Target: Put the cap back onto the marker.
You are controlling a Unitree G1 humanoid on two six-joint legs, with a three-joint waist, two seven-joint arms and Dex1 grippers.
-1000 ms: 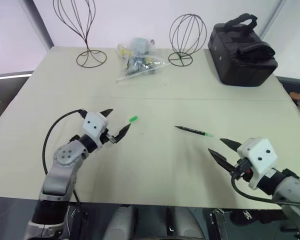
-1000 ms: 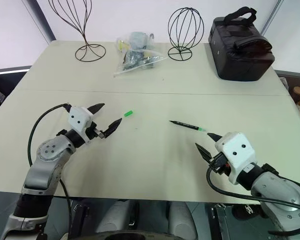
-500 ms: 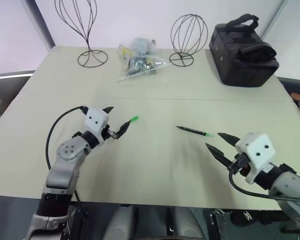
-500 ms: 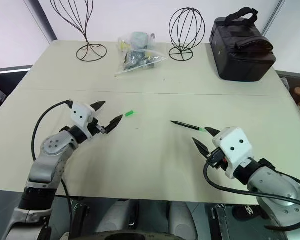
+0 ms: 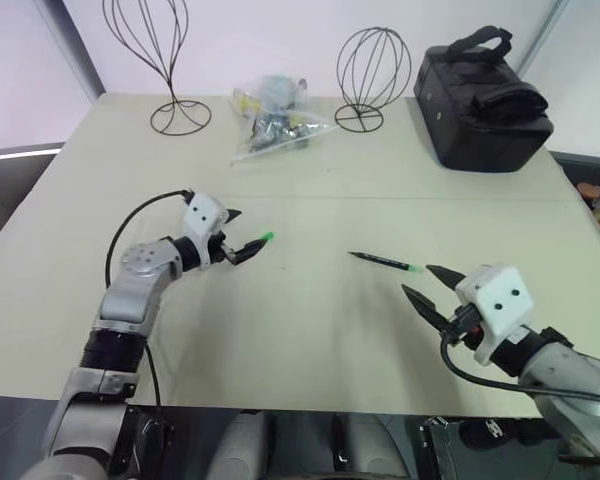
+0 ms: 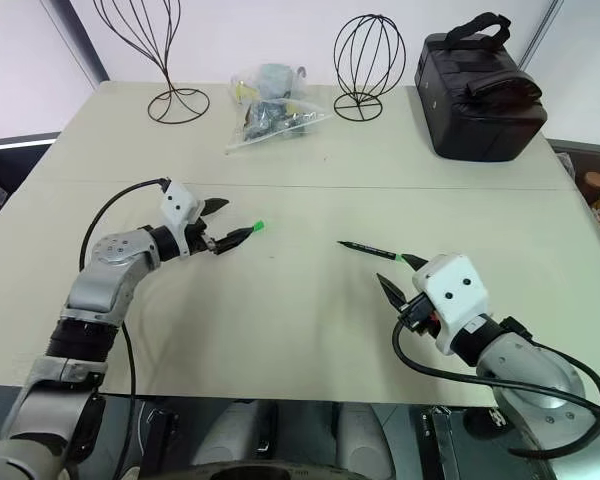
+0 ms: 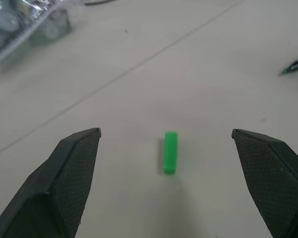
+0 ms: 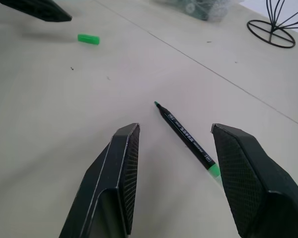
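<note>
At the far left of the pale bench [image 5: 310, 330], a tall wire stand [image 5: 170, 60] is set close to the back edge. Nearer the front, the left claw [image 5: 242, 244] is held low over the bench with its fingers spread wide and nothing between them. The cap [image 5: 267, 238] is seen lying flat on the bench just beyond the fingertips, untouched; in the left wrist view the cap [image 7: 171, 152] is framed in the gap between the two fingers.

A clear bag of small items [image 5: 275, 120] is placed behind it, near the back edge, and a round wire stand [image 5: 373, 75] is set beside that. A broad stretch of bare bench is left between the cap and the marker [image 5: 386, 263], which lies flat right of centre, its dark tip turned toward the cap and its green tail toward the right claw [image 5: 427, 283]. That claw is parted and empty, poised just short of the marker's tail end, with the bench's front edge close behind it. A black bag [image 5: 485, 100] is set at the back right corner.
</note>
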